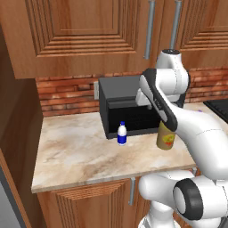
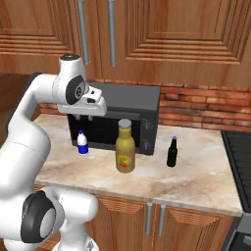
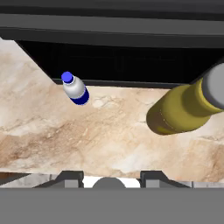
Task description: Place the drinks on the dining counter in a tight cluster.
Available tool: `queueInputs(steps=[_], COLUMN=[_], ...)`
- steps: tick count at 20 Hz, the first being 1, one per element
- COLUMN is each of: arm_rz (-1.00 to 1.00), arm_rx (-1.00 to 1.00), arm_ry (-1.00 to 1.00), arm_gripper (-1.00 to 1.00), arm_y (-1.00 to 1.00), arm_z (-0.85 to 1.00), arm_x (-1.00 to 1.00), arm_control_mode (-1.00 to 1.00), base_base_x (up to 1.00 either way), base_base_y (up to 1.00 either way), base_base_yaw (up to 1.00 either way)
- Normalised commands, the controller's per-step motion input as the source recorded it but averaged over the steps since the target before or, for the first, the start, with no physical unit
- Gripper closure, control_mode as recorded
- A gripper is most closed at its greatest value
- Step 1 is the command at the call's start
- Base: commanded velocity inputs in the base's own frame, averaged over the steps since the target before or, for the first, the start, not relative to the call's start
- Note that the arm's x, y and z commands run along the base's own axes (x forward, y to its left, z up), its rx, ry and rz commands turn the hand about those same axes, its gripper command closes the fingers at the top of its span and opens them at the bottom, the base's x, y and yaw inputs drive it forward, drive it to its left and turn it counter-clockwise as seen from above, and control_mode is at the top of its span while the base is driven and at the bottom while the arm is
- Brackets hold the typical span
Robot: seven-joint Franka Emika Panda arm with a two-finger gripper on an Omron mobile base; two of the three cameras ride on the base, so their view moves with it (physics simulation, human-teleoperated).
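Near frame centre | gripper [image 2: 84,119], empty, jaws part-open, is being held above the counter [image 2: 196,171] | white-and-blue bottle [image 2: 83,142] is standing left of olive-yellow bottle [image 2: 125,147] | descent should be centred over cap.

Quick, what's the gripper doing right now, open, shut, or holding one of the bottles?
Gripper: empty, holding nothing; it hangs above the counter between the white-and-blue bottle and the olive-yellow bottle. The jaws are part-open.
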Motion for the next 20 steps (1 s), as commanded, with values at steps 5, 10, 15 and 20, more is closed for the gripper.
queueInputs(steps=[5,10,15,20], arm_rz=[-0.01,0.04,0.0,-0.02], arm_rx=[0.0,0.0,0.0,0.02], arm_ry=[0.0,0.01,-0.04,-0.06], arm_gripper=[-1.0,-1.0,-1.0,-1.0], arm_y=[0.06,0.08,-0.09,-0.62], arm_z=[-0.08,-0.08,0.24,0.45], arm_x=[0.0,0.04,-0.04,-0.03], arm_control_mode=[-1.0,-1.0,-1.0,-1.0], base_base_x=[0.0,0.0,0.0,0.0], base_base_y=[0.0,0.0,0.0,0.0], base_base_yaw=[0.0,0.0,0.0,0.0])
